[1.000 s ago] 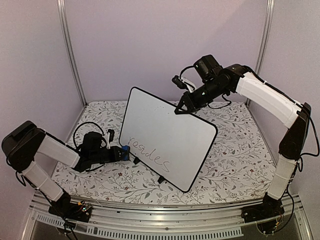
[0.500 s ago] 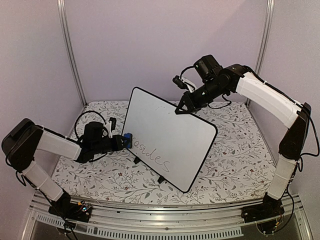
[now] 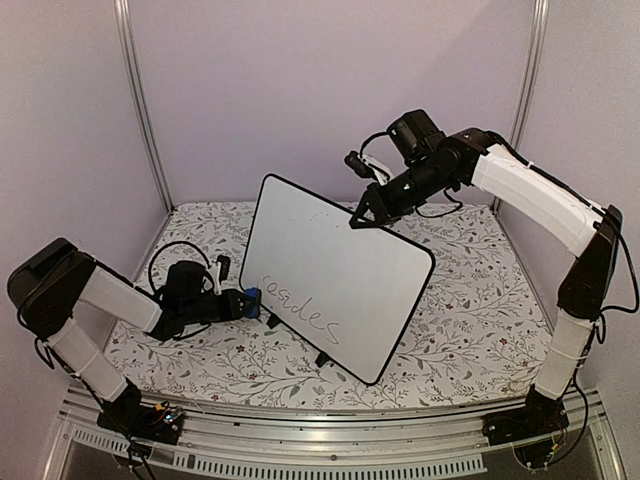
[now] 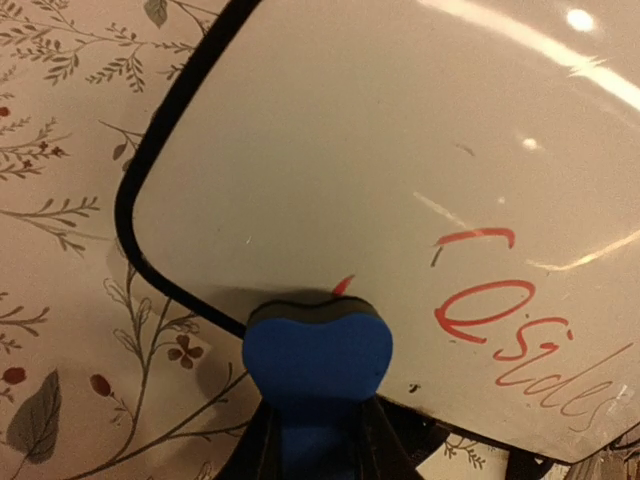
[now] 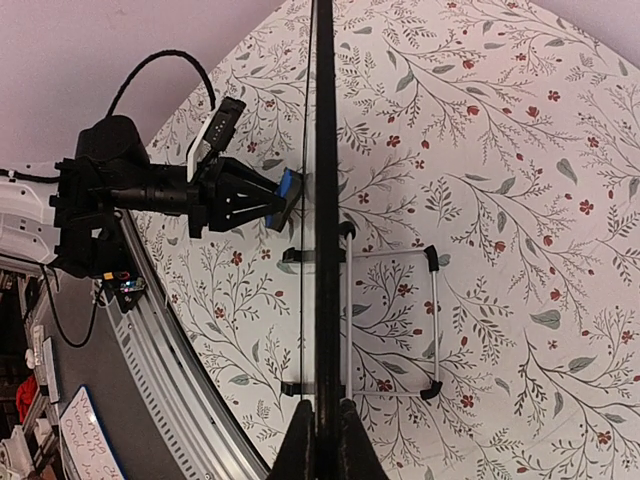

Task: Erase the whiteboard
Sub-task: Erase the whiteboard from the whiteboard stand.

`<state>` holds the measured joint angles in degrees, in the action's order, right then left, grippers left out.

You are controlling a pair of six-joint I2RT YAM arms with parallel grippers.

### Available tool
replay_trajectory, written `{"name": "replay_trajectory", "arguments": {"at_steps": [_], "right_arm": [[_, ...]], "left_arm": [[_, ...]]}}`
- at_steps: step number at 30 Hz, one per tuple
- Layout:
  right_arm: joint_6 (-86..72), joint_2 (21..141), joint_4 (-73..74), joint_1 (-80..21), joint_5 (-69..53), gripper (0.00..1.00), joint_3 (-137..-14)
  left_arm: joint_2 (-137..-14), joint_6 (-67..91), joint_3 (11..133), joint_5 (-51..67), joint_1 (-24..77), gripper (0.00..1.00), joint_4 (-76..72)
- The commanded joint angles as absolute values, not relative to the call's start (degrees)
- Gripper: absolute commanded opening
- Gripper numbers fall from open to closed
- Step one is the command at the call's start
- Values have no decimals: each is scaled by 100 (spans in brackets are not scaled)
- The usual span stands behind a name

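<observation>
Blue eraser in L pincer, whiteboard in R pincer — prob. touching

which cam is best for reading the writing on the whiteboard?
Left wrist: the writing is close up, red strokes clear, beside the blue eraser. Top external shows it small and faint. Right wrist sees the whiteboard edge-on, no writing visible.
</observation>
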<state>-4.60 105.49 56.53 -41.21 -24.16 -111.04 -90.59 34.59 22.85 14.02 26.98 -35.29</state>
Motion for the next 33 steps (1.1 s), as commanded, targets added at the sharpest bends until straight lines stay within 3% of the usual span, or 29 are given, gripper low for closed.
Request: {"name": "replay_trajectory", "arguments": {"at_steps": [1, 19, 33], "right_arm": [[-88, 10705, 6069, -4311, -2575, 0, -10995], [-90, 10680, 6056, -4313, -2575, 0, -10959], [-94, 10679, 6061, -4315, -2558, 0, -10964]], "left_arm": [[-9233, 3610, 2066, 1567, 2656, 0, -3864], [-9256, 3385, 2979, 1565, 2380, 0, -3551], [-9608, 4018, 2021, 2029, 2333, 0, -4776]]}}
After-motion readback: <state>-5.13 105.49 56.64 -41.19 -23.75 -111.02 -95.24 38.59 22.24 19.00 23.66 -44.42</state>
